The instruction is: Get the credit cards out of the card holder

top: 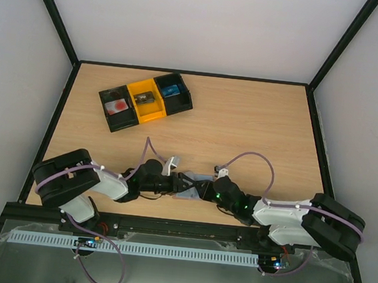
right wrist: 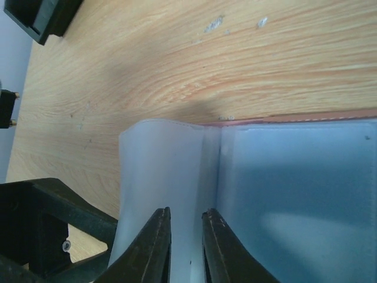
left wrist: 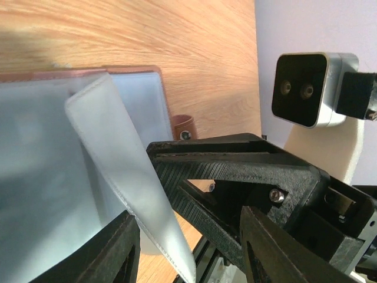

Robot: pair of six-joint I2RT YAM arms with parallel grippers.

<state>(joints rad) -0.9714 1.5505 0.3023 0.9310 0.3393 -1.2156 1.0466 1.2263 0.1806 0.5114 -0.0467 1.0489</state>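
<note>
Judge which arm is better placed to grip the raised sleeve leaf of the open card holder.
Probably left. The left tool stands open with the raised translucent plastic sleeve leaf between its fingers, so closing should catch it. The right tool's fingers sit barely apart over the open brown leather card holder.

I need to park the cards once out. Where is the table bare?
Bare: the far-right stretch of table between the bins and the right edge. Crowded: near centre, where the left gripper and right gripper meet at the card holder.
</note>
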